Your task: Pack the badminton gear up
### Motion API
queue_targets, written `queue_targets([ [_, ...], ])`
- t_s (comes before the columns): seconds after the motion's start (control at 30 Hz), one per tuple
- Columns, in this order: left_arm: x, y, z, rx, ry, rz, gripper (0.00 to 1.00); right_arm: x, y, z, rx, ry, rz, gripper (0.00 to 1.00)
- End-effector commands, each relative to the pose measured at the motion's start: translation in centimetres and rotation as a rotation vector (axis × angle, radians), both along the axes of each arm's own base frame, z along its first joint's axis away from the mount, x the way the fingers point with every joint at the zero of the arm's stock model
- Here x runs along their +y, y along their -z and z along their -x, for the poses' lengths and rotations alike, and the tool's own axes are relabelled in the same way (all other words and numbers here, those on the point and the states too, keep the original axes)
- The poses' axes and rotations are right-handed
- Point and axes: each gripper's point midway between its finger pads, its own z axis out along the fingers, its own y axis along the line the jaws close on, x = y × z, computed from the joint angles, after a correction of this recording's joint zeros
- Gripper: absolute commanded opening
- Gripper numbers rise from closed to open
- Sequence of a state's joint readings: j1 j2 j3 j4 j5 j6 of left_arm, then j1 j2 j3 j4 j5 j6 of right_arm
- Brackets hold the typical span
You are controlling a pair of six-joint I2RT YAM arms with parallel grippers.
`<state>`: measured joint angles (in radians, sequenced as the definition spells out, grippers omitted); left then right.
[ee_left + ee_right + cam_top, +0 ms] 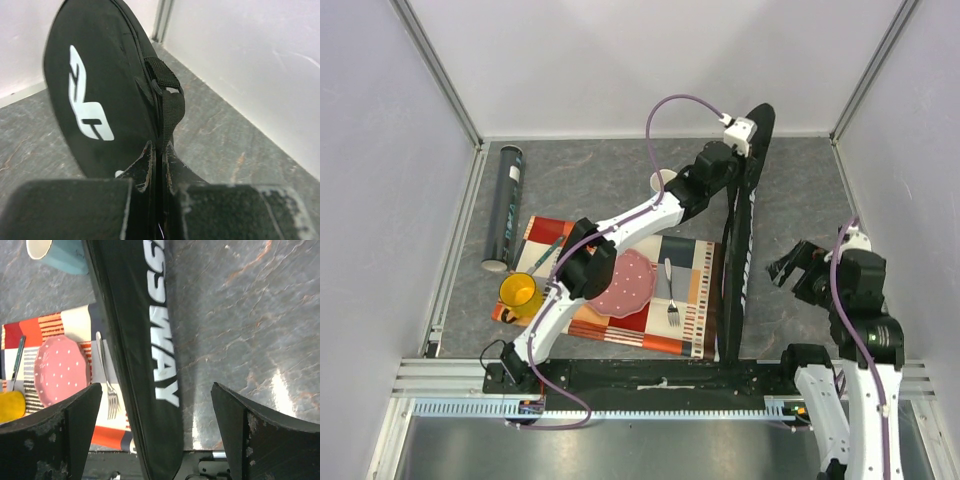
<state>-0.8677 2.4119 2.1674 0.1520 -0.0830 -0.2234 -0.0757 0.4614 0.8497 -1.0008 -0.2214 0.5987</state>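
Observation:
The long black racket bag (740, 250) lettered "CROSSWAY" stands on its edge on the grey table, running from the back wall to the front rail. At the bag's far end, my left gripper (745, 135) is shut on the black webbing strap (167, 95). The strap runs down between the closed fingers of the left gripper (159, 150), beside the bag's rounded end (100, 90). My right gripper (785, 268) hovers open just right of the bag. In the right wrist view the right gripper (156, 387) looks down on the bag (145, 340) without touching it. A dark cylindrical tube (505, 205) lies at the left.
A patterned placemat (690, 320) left of the bag carries a pink plate (623, 283), a fork (671, 295) and a yellow mug (518, 292). A light blue cup (663, 180) stands behind the mat, near the left arm. White walls close in the table on three sides.

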Motion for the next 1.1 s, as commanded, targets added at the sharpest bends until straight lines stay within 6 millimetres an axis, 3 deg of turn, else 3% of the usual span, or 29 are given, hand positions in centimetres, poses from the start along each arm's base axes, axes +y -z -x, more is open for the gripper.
queue_targets([
  [0.0,-2.8,-7.0,3.4,-0.042,0.116,0.131,0.02,-2.4,-4.3,-4.7,-0.129,0.059,0.123,0.98],
  [0.07,-3.4,-7.0,3.8,-0.012,0.114,0.146,0.02,-1.6,-3.6,-6.0,-0.098,-0.051,0.161,0.98],
  [0.13,-4.0,-7.1,4.2,0.009,0.123,0.163,0.05,-0.3,-1.1,-7.2,0.034,-0.166,0.131,0.98],
  [0.23,-4.4,-6.5,4.0,0.033,0.112,0.181,0.05,1.9,-0.6,-8.6,0.003,-0.316,0.081,0.98],
  [0.33,-4.8,-6.3,3.8,0.041,0.111,0.205,0.05,2.9,-0.2,-9.9,-0.049,-0.355,0.059,0.98],
  [0.47,-4.8,-6.7,3.6,0.042,0.099,0.220,0.04,4.4,2.4,-11.4,0.013,-0.365,0.097,0.98],
  [0.6,-4.7,-6.9,3.5,0.042,0.093,0.227,0.04,4.3,3.8,-13.4,0.044,-0.249,0.180,0.97],
  [0.67,-4.7,-6.9,3.5,0.049,0.094,0.228,0.04,3.2,5.4,-14.4,0.084,-0.159,0.244,0.90],
  [0.73,-4.6,-7.4,3.8,0.050,0.104,0.232,0.04,2.6,6.1,-15.1,0.092,-0.105,0.254,0.76],
  [0.77,-4.5,-7.3,3.8,0.054,0.103,0.226,0.05,1.4,6.5,-15.5,0.095,-0.041,0.288,0.57],
  [0.8,-4.5,-7.1,3.9,0.055,0.105,0.214,0.07,1.2,6.6,-15.7,0.088,-0.020,0.290,0.49],
  [0.83,-4.2,-8.0,4.0,0.049,0.104,0.215,0.10,1.1,6.7,-15.9,0.082,-0.012,0.295,0.44],
  [0.9,-3.5,-7.9,4.0,0.058,0.109,0.185,0.25,0.8,7.1,-16.5,0.080,-0.014,0.299,0.23],
  [0.93,-2.4,-9.5,3.8,0.051,0.106,0.192,0.30,1.0,7.3,-16.7,0.083,-0.037,0.282,0.17],
  [0.97,-2.1,-9.5,4.4,0.067,0.154,0.182,0.38,-0.4,7.6,-17.5,0.082,-0.028,0.252,0.00],
  [1.0,-1.3,-9.6,4.7,0.089,0.170,0.169,0.63,0.7,7.6,-17.5,0.072,-0.113,0.152,0.00],
  [1.03,0.6,-12.6,4.7,0.077,0.174,0.197,0.78,0.9,7.7,-18.3,0.031,-0.154,0.100,0.00],
  [1.07,1.3,-12.2,5.4,0.123,0.215,0.193,0.87,-1.1,7.4,-19.0,-0.002,-0.150,0.066,0.00],
])
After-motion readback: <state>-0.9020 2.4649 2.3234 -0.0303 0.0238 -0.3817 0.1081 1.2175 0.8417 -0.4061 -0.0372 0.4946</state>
